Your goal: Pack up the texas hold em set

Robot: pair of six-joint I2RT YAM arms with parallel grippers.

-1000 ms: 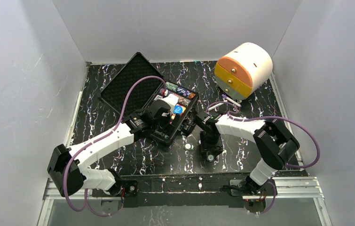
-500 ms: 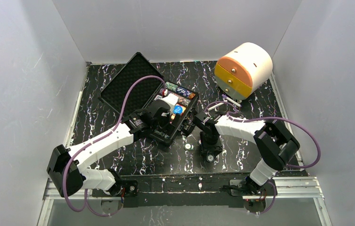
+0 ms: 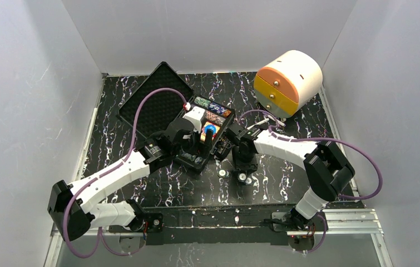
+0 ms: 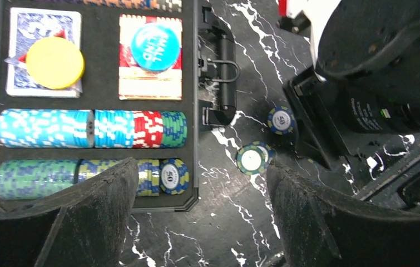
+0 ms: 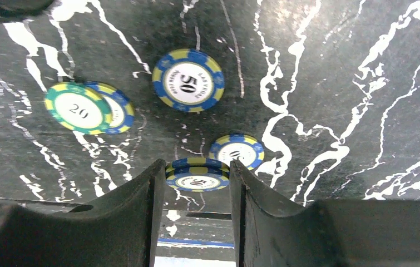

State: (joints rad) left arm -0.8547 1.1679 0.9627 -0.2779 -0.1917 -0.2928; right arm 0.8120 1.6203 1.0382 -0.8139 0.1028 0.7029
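Observation:
The open black poker case (image 3: 216, 146) lies mid-table with its lid (image 3: 154, 100) folded back. In the left wrist view the case (image 4: 100, 67) holds rows of chips (image 4: 90, 129), two card decks, a yellow disc (image 4: 55, 62) and a blue disc (image 4: 154, 47). My left gripper (image 4: 202, 167) is open and empty over the case's near corner (image 3: 192, 149). My right gripper (image 5: 197, 183) is shut on a small stack of blue-yellow 50 chips (image 5: 197, 173), just above the table beside the case (image 3: 242, 175). Loose chips lie under it: a blue 50 chip (image 5: 188, 80), a green 20 chip (image 5: 78, 108), another blue chip (image 5: 238, 151).
A cream and orange drawer unit (image 3: 288, 80) stands at the back right. The loose green chip (image 4: 251, 159) and a blue chip (image 4: 281, 120) lie on the marbled table right of the case's latches (image 4: 221, 83). White walls enclose the table.
My right gripper has moved up the table toward the case, carrying the blue chips. My left arm has risen slightly.

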